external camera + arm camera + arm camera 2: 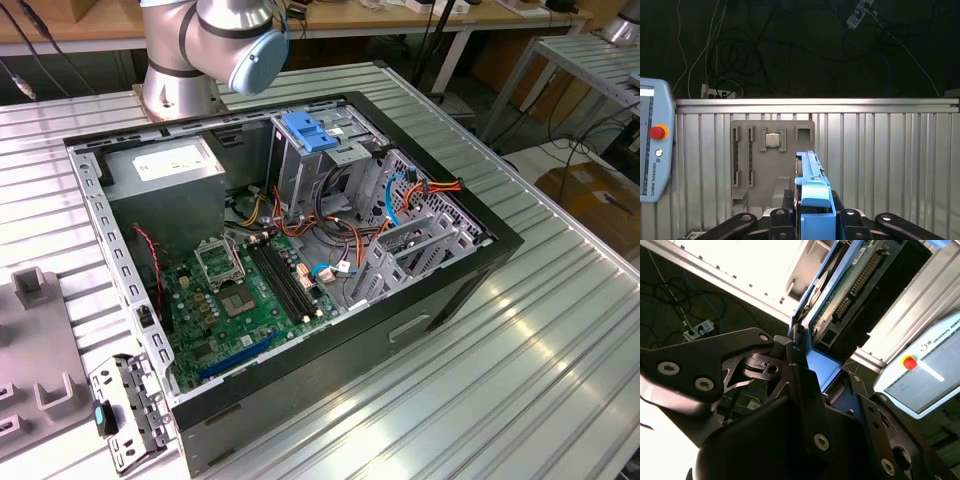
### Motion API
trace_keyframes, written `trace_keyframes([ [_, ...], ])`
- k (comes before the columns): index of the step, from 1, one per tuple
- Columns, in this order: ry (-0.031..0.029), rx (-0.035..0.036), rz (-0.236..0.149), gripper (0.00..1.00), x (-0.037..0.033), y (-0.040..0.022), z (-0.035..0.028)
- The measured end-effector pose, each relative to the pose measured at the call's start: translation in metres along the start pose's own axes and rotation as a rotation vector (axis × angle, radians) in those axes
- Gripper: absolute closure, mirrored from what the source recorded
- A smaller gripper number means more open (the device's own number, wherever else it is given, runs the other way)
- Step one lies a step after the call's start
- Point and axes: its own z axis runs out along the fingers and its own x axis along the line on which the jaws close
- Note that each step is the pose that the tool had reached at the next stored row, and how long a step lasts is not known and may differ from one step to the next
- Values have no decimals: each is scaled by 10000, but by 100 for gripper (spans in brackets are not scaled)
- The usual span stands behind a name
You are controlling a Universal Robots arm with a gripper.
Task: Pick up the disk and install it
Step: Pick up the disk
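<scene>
The disk point(812, 187) is clamped between the jaws of the gripper point(813, 212), standing on edge. In the first wrist view it shows as a thin slab with a blue rail point(815, 197) along the near side. In the second wrist view the disk point(842, 295) turns its green circuit-board face to the camera, and the black fingers point(800, 370) of the gripper point(820, 367) are drawn in narrow against its sides. It carries a small white sticker near the far end, too small to read.

Beyond the held disk in the first wrist view lies the ribbed metal table point(890, 165). On it sits a flat grey holder plate point(747, 165) with slots and a square chip point(772, 140) seated in one pocket. At the table's edge is a pale control pendant point(652, 150) with a red button point(657, 132) and a line of lettering down its side. Cables point(740, 55) trail over the dark floor behind.

In the exterior view an open computer case point(470, 270) lies on its side on the table point(520, 360), just in front of the arm's base point(185, 70). Inside are a green motherboard point(250, 300), a grey power supply box point(165, 175) with a white printed sticker, and a metal cage point(300, 185) topped by a blue tab point(310, 130). Orange and black wires point(350, 225) run between them.
</scene>
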Motion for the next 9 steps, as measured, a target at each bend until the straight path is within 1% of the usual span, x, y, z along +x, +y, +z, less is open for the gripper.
trace_keyframes([
  [9,0,-1,0,63,-1,-53,1],
])
